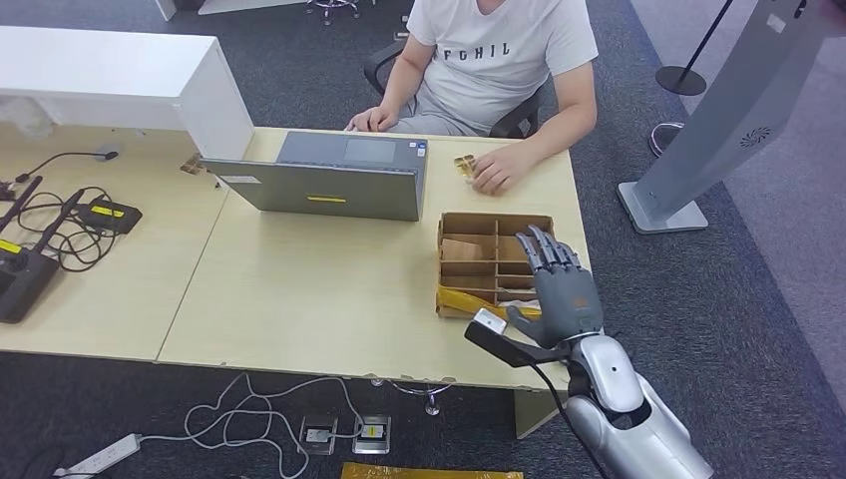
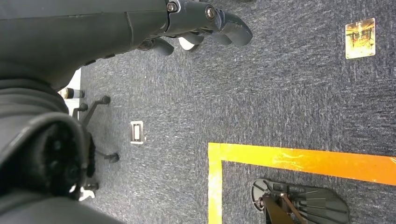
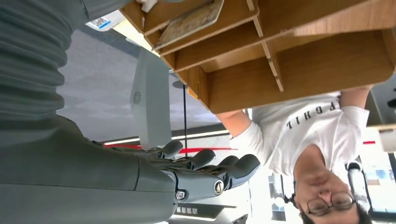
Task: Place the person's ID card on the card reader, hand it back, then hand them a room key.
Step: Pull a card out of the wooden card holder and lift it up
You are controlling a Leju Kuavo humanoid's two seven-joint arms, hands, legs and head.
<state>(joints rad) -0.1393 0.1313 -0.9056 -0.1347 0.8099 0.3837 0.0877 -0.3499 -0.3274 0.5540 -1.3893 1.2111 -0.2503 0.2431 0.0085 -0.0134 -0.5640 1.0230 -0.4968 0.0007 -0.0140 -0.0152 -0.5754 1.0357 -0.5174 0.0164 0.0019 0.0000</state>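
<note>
My right hand (image 1: 559,284) hovers over the right side of a wooden divided box (image 1: 479,222), fingers spread and holding nothing. In the right wrist view the same hand (image 3: 201,172) is stretched out flat beside the box (image 3: 289,70), and a tan card (image 3: 187,21) lies in one compartment. Across the table sits a person (image 1: 499,60), whose hand (image 1: 499,168) rests by a small yellowish card (image 1: 464,165). My left hand (image 2: 205,21) hangs over the carpet with loosely bent fingers and nothing in them. Black devices with yellow labels (image 1: 110,215) lie at the far left; I cannot tell which is the reader.
A grey laptop (image 1: 329,180) stands open mid-table, facing the person. Cables and a black unit (image 1: 20,274) crowd the left table. A white shelf (image 1: 130,80) sits at back left. A grey kiosk stand (image 1: 718,120) stands on the floor to the right.
</note>
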